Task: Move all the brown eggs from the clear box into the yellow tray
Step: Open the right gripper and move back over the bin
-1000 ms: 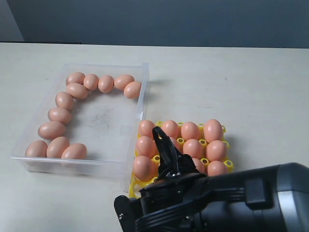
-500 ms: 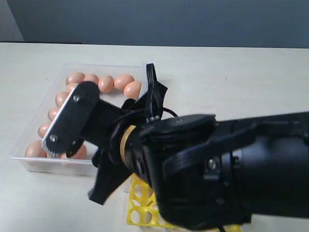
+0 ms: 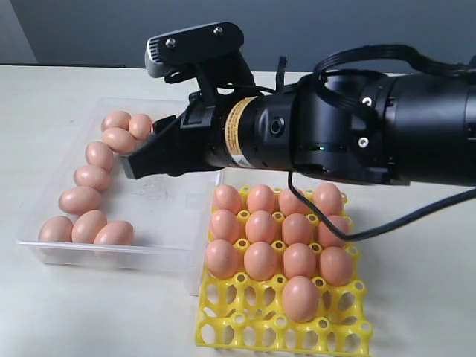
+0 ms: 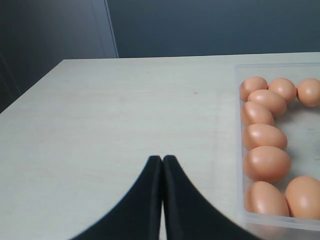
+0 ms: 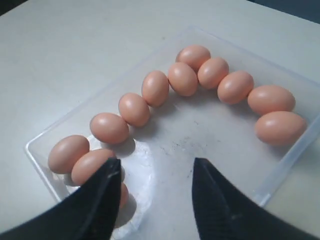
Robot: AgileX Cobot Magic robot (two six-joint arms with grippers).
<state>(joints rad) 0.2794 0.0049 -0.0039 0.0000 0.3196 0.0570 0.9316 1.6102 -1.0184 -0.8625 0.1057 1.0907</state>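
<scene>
The right gripper point(image 5: 156, 162) hangs over the box point(image 3: 160, 201) with its jaws apart and nothing between them, and that suits the step in hand: it looks set to come down on another egg. The arm reaches across from the tray side, so its dark bulk hides the box's far right corner in the exterior view. The wrist camera shows what lies below. About a dozen eggs point(image 5: 182, 78) line one short wall and the far long wall in a curved row, most touching their neighbours, while the middle of the floor is bare. The two eggs nearest the fingers lie at the end of that row, by the near corner; one finger partly covers a third. The likely target is an egg along the far wall, near the far left corner, though I cannot tell which. Because the eggs crowd the walls and each other, a finger has little room to slip in, and a push could roll one along the smooth floor. The tray point(image 3: 256, 327) sits just beside the box's right end. It carries thirteen eggs, three full rows at the far side and one in the next row, so it is filling from the back. By my count the job is about half done. The left gripper point(image 4: 162, 159) waits over the table point(image 4: 100, 110) outside the box, jaws closed and empty.
</scene>
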